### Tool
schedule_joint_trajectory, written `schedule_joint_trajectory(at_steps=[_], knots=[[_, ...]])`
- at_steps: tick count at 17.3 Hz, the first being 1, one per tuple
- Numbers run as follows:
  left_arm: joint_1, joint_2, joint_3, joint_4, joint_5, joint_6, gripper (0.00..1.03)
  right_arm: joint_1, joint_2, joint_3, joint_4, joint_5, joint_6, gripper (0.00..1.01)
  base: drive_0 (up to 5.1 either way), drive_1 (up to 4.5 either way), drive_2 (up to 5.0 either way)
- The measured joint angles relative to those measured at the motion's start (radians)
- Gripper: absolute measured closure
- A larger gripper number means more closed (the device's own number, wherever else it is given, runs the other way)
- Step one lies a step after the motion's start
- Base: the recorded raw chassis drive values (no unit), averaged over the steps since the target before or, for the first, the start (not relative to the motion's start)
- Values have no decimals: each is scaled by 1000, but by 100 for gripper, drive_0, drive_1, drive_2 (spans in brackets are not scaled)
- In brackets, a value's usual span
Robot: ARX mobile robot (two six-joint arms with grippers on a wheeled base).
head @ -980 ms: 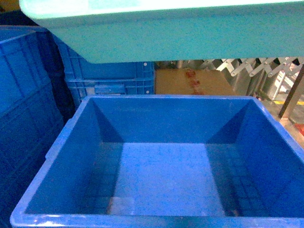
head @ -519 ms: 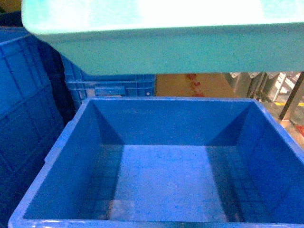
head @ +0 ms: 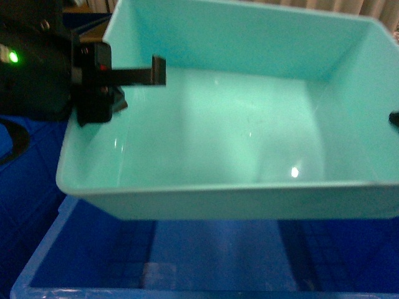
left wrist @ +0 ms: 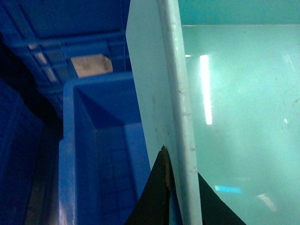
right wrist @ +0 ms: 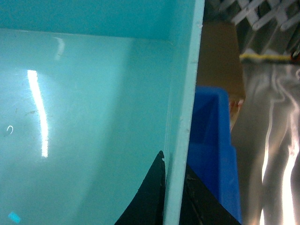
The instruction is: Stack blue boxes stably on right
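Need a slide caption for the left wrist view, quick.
Left tool clamped on the turquoise tub's side rim, above the blue crate.

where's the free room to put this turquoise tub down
Free: the bare floor of the royal-blue crate directly beneath the turquoise tub, bordered by its four walls. The tub's own inside is also bare. Crowded: stacked blue crates on the left; both side rims are taken by the left gripper and right gripper.

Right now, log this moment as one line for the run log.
phase: carry | turquoise tub tilted above blue crate | left gripper clamps left wall | right gripper clamps right wall | tub empty
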Motion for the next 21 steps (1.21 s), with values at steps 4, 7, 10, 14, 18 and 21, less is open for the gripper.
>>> schedule_joint_trajectory(at_steps=[4,7,10,14,18,21], knots=[[34,138,13,-41,41,-37,101,3,182,27,9,-14,0,94,0,0,0],[89,260,121,-72,85,-27,101,29,295,156,-44,3,-3,94,0,0,0],[143,356,252,-188,146,-26,101,61,388,290,-117,32,-10,94,0,0,0],[140,379,237,-190,143,-10,101,57,423,292,-132,31,1,94,0,0,0],[153,379,188,-175,159,-34,100,39,460,302,-140,-3,-2,94,0,0,0],[150,379,173,-163,158,-57,100,39,460,302,-135,-14,-8,94,0,0,0]])
